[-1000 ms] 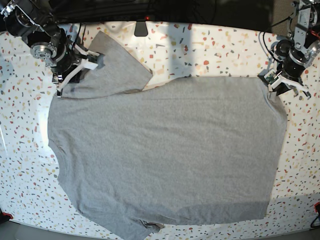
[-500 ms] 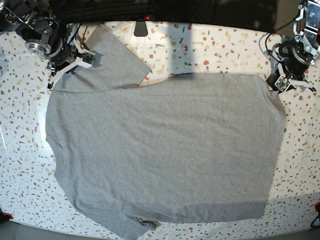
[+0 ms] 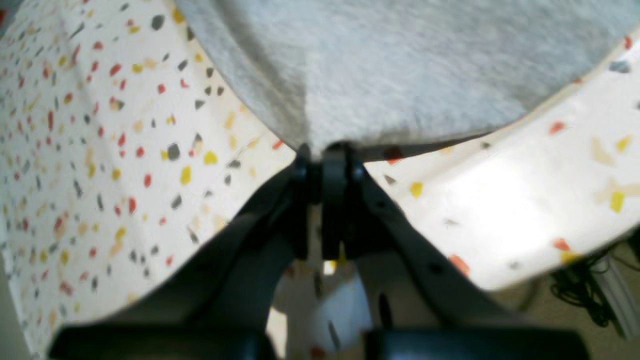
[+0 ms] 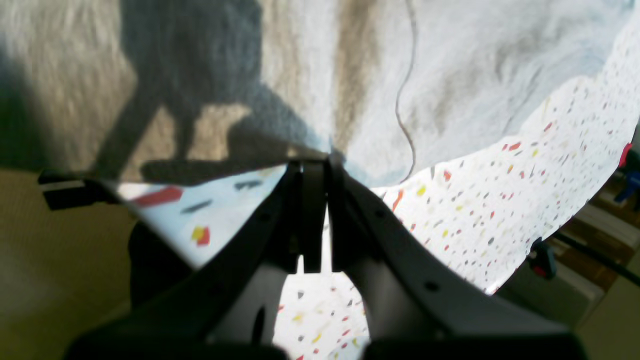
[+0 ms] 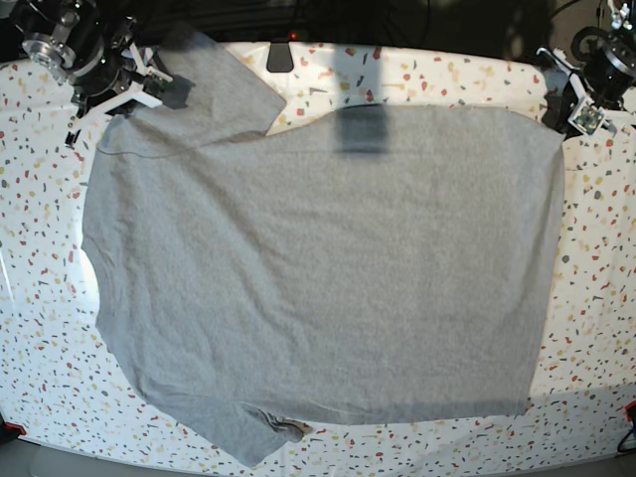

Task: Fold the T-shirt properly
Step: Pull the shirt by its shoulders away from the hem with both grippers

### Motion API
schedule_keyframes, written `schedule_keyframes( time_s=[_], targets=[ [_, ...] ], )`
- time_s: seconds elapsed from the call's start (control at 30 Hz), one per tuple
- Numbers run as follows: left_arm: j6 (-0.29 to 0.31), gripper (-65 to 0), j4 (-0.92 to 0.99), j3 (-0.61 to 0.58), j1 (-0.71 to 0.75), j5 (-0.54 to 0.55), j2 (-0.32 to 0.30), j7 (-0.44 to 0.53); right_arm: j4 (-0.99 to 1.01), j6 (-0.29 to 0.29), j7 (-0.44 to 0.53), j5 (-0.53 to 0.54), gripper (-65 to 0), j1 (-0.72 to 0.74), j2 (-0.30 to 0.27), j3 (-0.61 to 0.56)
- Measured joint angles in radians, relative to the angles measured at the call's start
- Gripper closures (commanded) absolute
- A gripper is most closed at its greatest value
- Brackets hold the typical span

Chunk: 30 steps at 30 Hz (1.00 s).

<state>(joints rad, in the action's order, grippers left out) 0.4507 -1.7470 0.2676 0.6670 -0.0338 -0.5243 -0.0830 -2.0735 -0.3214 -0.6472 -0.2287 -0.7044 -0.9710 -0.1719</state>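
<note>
T-shirt (image 5: 318, 268): one item, light heather-grey, short-sleeved, plain side up. We find it spread out, its far side held up by both grippers, over the speckled terrazzo table (image 5: 596, 298), covering most of it. No lettering shows on the visible face.

Condition: body is open in a single layer as far as we can tell, with shallow wrinkles only. One sleeve (image 5: 214, 94) extends toward the table's far edge at the shirt's far corner on the base view's left; the other sleeve (image 5: 263, 437) hangs near the table's near edge on the same side, its cuff slightly curled.

Right gripper (image 5: 134, 94): at the far sleeve's shoulder area. In the right wrist view its jaws stand together on a pinch of grey fabric (image 4: 350, 100), which rises to the tips (image 4: 320, 162).

Left gripper (image 5: 571, 114): at the shirt's far corner on the base view's right. In the left wrist view its jaws are closed on the cloth edge (image 3: 400, 75), the fabric drawn to a point at the tips (image 3: 325, 155).

Progress: we judge the task to be at its start. Laying out and gripping appear done; no fold line, no doubled layer and no tucked sleeve are visible.

Outstanding, in our estimate: every fold, sleeves inward and the body doubled.
</note>
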Motion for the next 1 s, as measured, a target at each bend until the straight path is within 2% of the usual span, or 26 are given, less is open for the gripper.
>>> schedule_keyframes(
  time_s=[0.27,0.37,0.5,0.67,0.8,0.9,0.97,1.0],
  targets=[
    [0.002,0.0,-0.008,0.120,0.092,0.000,0.138,0.033,-0.095,0.002,-0.001,0.002,0.0,-0.198,0.072,0.116],
    [0.048,0.0,-0.008,0.155,0.140,-0.001,0.167,0.091,-0.122,0.001,-0.004,-0.002,0.0,-0.278,0.077,0.126],
    [0.053,0.0,-0.021,0.190,0.200,-0.002,0.190,0.119,-0.151,0.017,-0.007,-0.003,0.0,-0.362,0.076,0.126],
    [0.056,0.0,-0.058,0.192,0.245,-0.002,0.192,0.129,-0.182,0.114,-0.006,-0.029,0.0,-0.448,0.073,0.127],
    [0.054,0.0,-0.080,0.192,0.244,-0.002,0.192,0.145,-0.188,0.154,0.006,-0.049,0.0,-0.470,0.074,0.127],
    [0.053,0.0,-0.098,0.192,0.223,-0.002,0.192,0.151,-0.188,0.228,0.031,-0.084,0.0,-0.456,0.074,0.128],
    [0.014,0.0,-0.102,0.192,0.206,0.020,0.192,0.129,-0.187,0.239,0.047,-0.049,0.0,-0.427,0.074,0.128],
    [-0.030,0.0,-0.103,0.192,0.198,0.041,0.192,0.103,-0.187,0.239,0.046,-0.033,0.0,-0.408,0.074,0.128]
  ],
)
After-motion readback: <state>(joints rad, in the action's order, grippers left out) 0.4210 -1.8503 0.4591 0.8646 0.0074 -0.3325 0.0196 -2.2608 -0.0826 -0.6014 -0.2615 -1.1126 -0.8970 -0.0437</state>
